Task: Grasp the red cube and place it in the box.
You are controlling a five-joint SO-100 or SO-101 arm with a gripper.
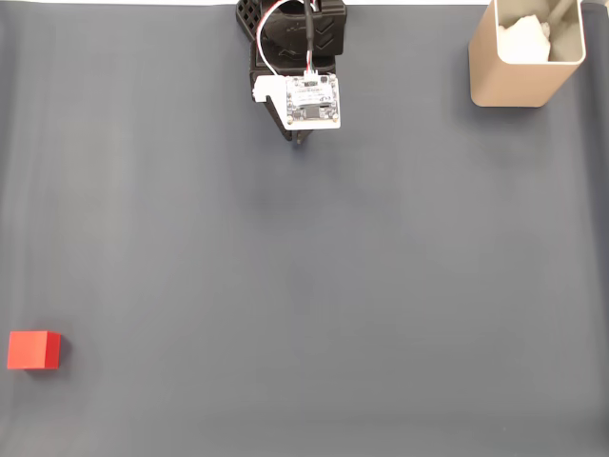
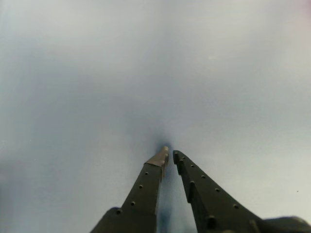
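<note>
The red cube (image 1: 33,349) rests on the dark grey mat near the lower left corner of the fixed view. The tan box (image 1: 521,69) stands upright at the top right, with something white inside it. My arm sits folded at the top centre, and the gripper (image 1: 301,139) points down at the mat just below the white circuit board, far from both cube and box. In the wrist view the gripper (image 2: 170,154) has its two dark fingers nearly touching at the tips, shut with nothing between them, just above bare mat.
The dark grey mat (image 1: 304,267) covers the whole table between arm, cube and box. Red and white wires (image 1: 271,38) loop over the arm's base at the top edge.
</note>
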